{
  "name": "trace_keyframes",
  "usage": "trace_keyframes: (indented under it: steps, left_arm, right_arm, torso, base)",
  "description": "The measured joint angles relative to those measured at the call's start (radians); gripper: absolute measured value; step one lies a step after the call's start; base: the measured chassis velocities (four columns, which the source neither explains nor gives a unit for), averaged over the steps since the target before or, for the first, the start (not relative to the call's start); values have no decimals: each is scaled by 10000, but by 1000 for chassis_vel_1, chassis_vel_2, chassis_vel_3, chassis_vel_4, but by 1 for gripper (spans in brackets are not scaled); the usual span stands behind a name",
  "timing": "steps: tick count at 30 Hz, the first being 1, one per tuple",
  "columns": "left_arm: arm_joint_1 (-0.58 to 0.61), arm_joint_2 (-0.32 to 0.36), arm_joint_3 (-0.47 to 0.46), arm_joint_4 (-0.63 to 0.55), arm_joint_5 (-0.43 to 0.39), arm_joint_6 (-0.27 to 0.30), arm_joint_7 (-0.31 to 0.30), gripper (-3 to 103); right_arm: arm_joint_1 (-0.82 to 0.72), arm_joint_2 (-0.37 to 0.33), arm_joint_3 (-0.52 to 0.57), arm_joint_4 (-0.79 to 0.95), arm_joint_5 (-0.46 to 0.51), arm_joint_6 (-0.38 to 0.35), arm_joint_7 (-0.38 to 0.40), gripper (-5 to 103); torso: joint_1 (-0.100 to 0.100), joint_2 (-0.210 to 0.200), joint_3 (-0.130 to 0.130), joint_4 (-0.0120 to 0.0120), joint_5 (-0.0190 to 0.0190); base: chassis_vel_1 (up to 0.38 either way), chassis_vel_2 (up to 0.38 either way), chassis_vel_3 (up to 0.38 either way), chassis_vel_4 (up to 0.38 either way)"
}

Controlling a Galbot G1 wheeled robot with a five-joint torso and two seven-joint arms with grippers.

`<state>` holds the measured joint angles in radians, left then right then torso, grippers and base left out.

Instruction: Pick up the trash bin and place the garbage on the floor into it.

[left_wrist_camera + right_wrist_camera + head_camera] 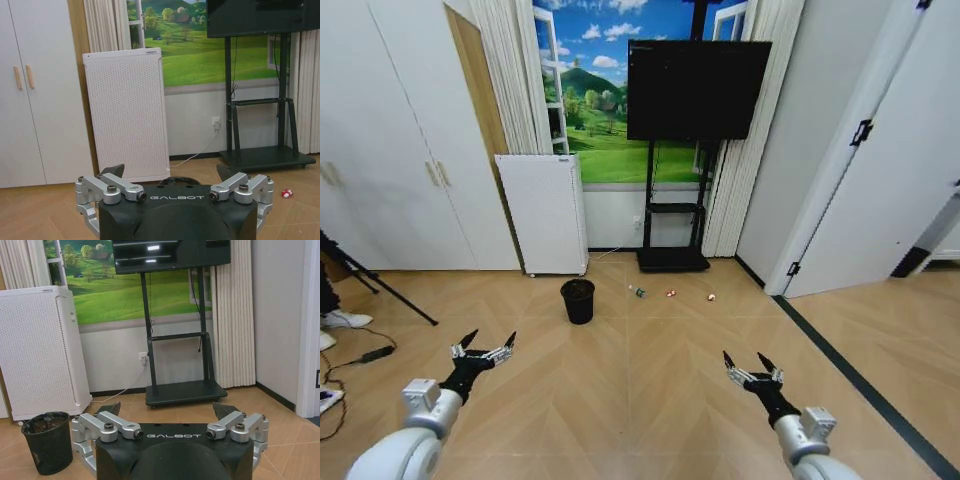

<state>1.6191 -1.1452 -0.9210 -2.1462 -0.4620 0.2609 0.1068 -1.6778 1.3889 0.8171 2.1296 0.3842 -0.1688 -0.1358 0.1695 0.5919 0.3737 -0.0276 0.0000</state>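
The trash bin (577, 300), small, black and round, stands upright on the wood floor in front of the white appliance. The garbage lies just to its right: a little bottle (639, 292) and two red-and-white scraps (671, 294) (711, 297). My left gripper (490, 340) hovers open near the lower left, well short of the bin. My right gripper (744, 360) is open at the lower right, also well back from the litter. The right wrist view has the bin (47, 442) beyond the open gripper (167, 410). In the left wrist view a scrap (286, 193) lies past the open gripper (170, 172).
A white perforated appliance (545, 212) stands against the wall behind the bin. A black TV stand (672, 258) sits behind the litter. A tripod leg (380, 285) and a cable (365, 355) lie at the left. Cupboards (390, 150) line the left wall, and a door (880, 160) is on the right.
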Motion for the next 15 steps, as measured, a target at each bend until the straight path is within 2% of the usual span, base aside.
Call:
trace_keyframes:
  steps: [5,8,11,14,15]
  left_arm:
    - [-49,37,29,-74,-157,56,-4,100]
    - [-50,50,90,-96,-260,30,28,100]
    - [-113,135,277,-1,-532,-120,93,100]
    - [-201,192,335,89,-448,-155,75,100]
    - [-272,232,361,120,-293,-152,29,100]
  right_arm:
    - [1,154,6,151,454,-166,129,100]
    - [7,195,7,134,490,-23,39,100]
    - [110,296,10,-160,52,799,-456,100]
    - [147,364,21,-239,-353,950,-491,100]
    - [216,426,30,-324,-1070,1019,-305,100]
  torso:
    - [0,0,0,-1,0]
    - [0,0,0,-1,0]
    - [0,0,0,0,0]
    - [0,0,0,-1,-1]
    - [0,0,0,-2,0]
  base:
    - [0,0,0,0]
    - [0,0,0,0]
    - [0,0,0,0]
    - [0,0,0,0]
    - [0,0,0,0]
